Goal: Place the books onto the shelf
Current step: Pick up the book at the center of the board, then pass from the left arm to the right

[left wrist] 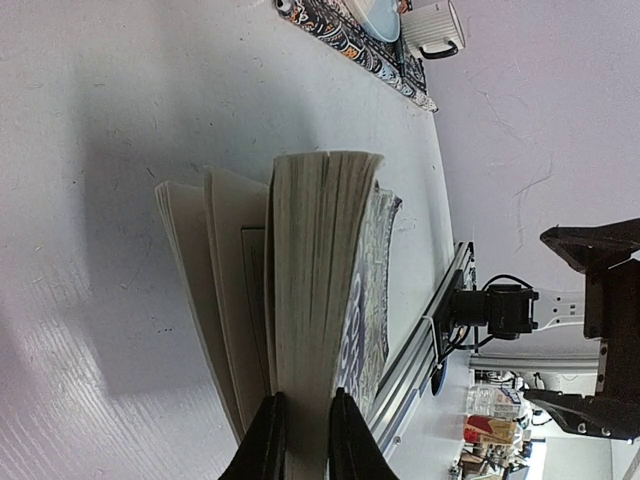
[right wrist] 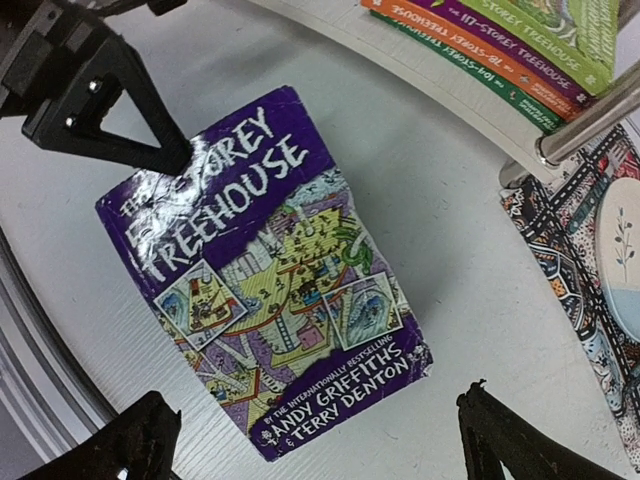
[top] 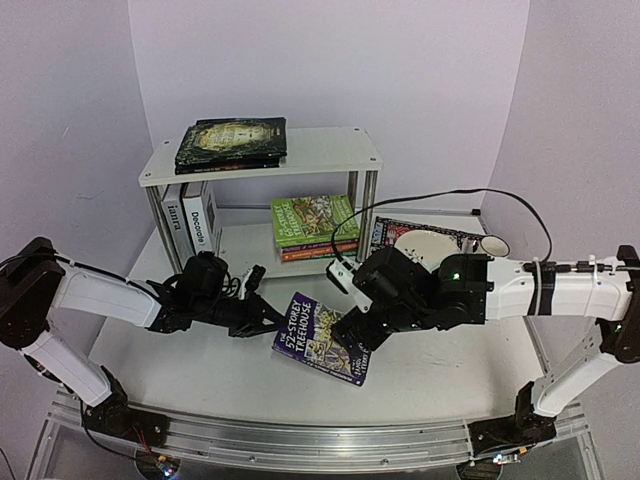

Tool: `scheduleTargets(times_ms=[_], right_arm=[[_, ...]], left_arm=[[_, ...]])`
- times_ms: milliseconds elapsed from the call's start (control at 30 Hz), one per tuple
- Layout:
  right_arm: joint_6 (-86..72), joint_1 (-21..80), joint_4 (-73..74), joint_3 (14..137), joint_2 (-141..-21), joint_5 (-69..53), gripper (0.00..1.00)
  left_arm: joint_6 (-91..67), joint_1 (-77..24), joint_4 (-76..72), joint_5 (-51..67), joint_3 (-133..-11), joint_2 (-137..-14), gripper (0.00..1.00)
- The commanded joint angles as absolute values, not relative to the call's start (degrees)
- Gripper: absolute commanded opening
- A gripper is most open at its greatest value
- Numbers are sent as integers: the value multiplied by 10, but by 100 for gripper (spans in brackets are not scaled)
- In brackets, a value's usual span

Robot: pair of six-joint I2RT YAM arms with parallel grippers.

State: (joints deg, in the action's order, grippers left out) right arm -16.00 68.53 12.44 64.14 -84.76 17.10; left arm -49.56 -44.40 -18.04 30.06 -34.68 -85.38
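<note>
The shelf (top: pixel 330 145) carries books (top: pixel 313 220) on both boards, while the purple Treehouse book (top: pixel 322 338) lies on the surface (top: pixel 200 370) in front of it. My left gripper (left wrist: pixel 306 408) is clenched on a block of its pages at one edge, and my right gripper (top: pixel 352 332) hangs released just above the cover. I judge this the pick-up step, and next I need the whole book held, not half its leaves

Bright even light, soft shadows, glare on table (left wrist: pixel 55 375)
</note>
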Motion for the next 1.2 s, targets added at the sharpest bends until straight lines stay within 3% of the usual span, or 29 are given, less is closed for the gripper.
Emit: scheduleTargets(times_ms=[0, 133, 433, 767, 1167], right_arm=[[-104, 722, 164, 659, -856, 220, 98], [-70, 779, 183, 669, -902, 331, 98], [-54, 854, 217, 712, -1036, 441, 98], [-76, 879, 239, 747, -1127, 490, 98], [-79, 879, 235, 837, -1232, 616, 90]], left_arm=[[-504, -440, -225, 312, -352, -825, 0], [-505, -439, -222, 311, -348, -818, 0], [-503, -436, -220, 312, -347, -819, 0], [-499, -433, -217, 321, -358, -832, 0], [-510, -433, -217, 315, -351, -825, 0]])
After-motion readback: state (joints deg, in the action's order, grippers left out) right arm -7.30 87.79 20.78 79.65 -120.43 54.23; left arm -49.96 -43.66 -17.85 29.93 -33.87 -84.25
